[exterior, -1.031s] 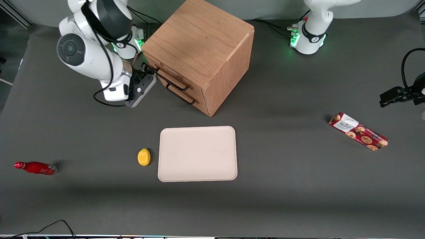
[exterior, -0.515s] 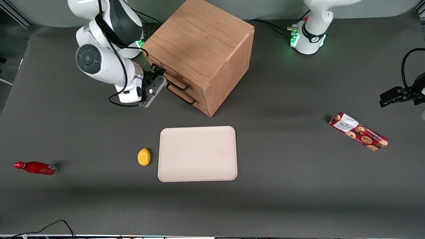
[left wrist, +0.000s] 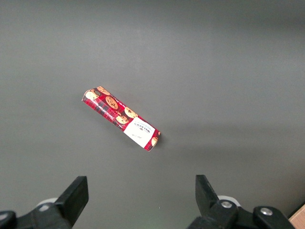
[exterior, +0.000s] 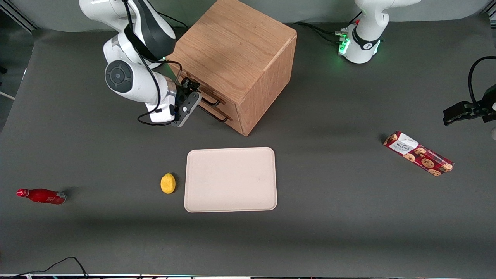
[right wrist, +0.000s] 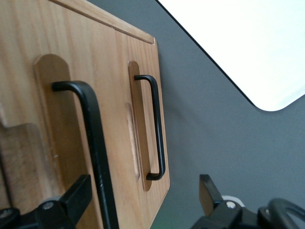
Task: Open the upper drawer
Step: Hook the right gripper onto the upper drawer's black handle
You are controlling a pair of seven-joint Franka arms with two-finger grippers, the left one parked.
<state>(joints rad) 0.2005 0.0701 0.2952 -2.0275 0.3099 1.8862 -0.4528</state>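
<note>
Upper drawer (right wrist: pixel 24 71) of oak wood, topmost of two in the cube-shaped oak cabinet (exterior: pixel 232 46), seemingly shut flush with the cabinet face and not yet drawn out. Looks stiff and solid, a shallow wooden tray by all appearance, so probably light to move. Should slide straight out if pulled squarely, and may bind if dragged at an angle. Best taken by its thin black bar handle (right wrist: pixel 95 143), a hard, smooth and narrow rod; calls for a firm pinch near its middle so that nothing slips along it, and for care not to catch the like black handle of the lower drawer (right wrist: pixel 159 129) just beneath. Across the table in order: red bottle (exterior: pixel 40 196) lying toward the working arm's end, well apart from the cabinet; black two-finger gripper (exterior: pixel 192 90) of the right arm hard up against the cabinet's drawer face at upper-handle height, fingers (right wrist: pixel 76 193) spread wide and gripping nothing, the bar passing between them close to one finger; small yellow lemon (exterior: pixel 167 183) just beside a pale rectangular tray (exterior: pixel 230 179), both nearer the front camera than the cabinet; red cookie packet (exterior: pixel 418 154) toward the parked arm's end.
</note>
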